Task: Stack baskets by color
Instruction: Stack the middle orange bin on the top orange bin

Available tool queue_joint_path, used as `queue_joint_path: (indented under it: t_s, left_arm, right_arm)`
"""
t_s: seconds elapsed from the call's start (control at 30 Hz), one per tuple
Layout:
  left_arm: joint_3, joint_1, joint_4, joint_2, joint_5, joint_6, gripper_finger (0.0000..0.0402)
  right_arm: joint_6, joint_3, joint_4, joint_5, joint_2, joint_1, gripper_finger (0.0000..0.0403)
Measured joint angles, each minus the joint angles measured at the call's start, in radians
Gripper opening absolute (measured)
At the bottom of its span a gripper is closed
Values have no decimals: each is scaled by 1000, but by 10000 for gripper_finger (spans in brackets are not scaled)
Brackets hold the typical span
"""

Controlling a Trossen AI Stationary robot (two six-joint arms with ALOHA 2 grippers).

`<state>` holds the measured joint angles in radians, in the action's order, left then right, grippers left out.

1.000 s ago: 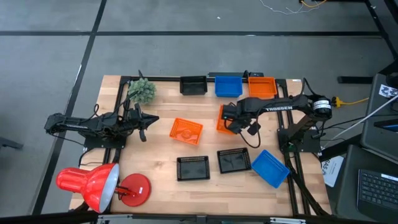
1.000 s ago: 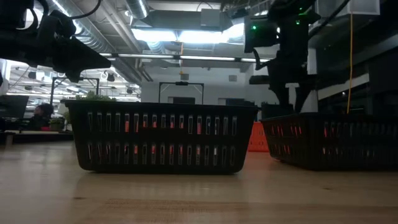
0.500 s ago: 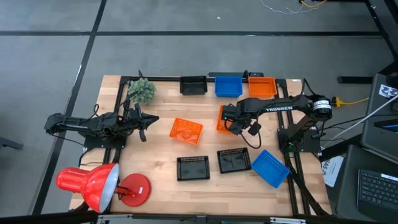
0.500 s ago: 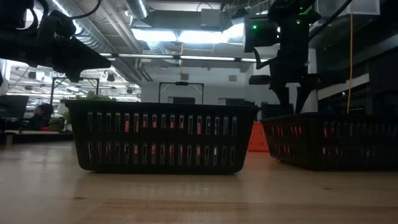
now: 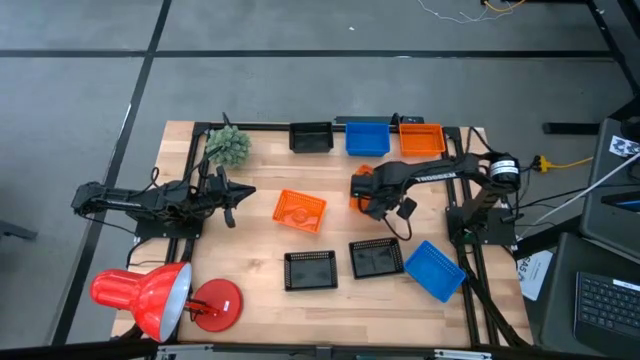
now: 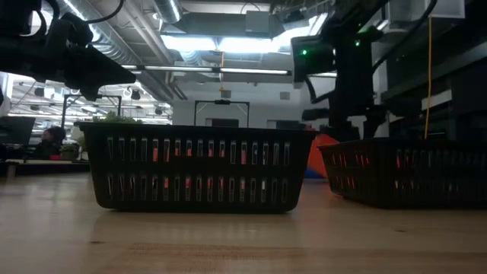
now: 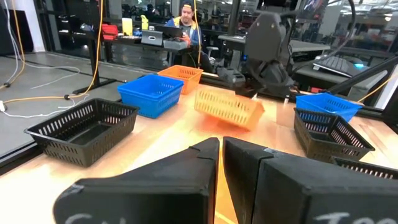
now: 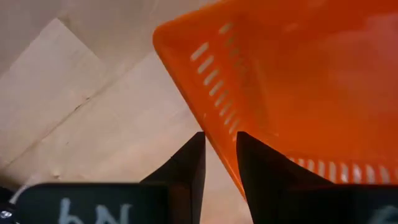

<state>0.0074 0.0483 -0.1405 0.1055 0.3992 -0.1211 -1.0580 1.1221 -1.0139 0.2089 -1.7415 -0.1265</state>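
My right gripper (image 5: 368,195) points down right of the table's middle, part open at an orange basket (image 7: 227,107) that is tilted beneath it. A second orange basket (image 5: 300,210) lies flat at mid-table, and a third (image 5: 421,138) stands at the far edge beside a blue basket (image 5: 367,137) and a black basket (image 5: 311,136). Two black baskets (image 5: 310,270) (image 5: 376,258) and another blue one (image 5: 434,270) sit near the front. My left gripper (image 5: 245,192) waits shut and level at the table's left. My right gripper has one perforated wall of the orange basket (image 8: 227,134) between its two fingers, near a corner. One finger is inside the basket and one outside, coming from above and pointing down. The basket is tilted; I cannot tell whether its low edge touches the table.
A fuzzy green plant ball (image 5: 228,146) sits at the far left. A red desk lamp (image 5: 150,295) takes up the near left corner. Bare wood shows between the middle orange basket and the left arm.
My right gripper has sunk a little and rolled slightly at the wrist, its fingers keeping the same gap. The orange basket beneath it has tipped and now slants more than before. The other baskets have stayed where they were.
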Motion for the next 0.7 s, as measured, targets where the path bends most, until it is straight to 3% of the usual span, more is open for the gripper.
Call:
queue_joint_path:
  t_s: [0.47, 0.7]
  left_arm:
    - [0, 0, 0, 0, 0, 0, 14]
    - [0, 0, 0, 0, 0, 0, 14]
  right_arm:
    - [17, 0, -5, 59, -10, 0, 91]
    - [114, 0, 79, -12, -10, 0, 91]
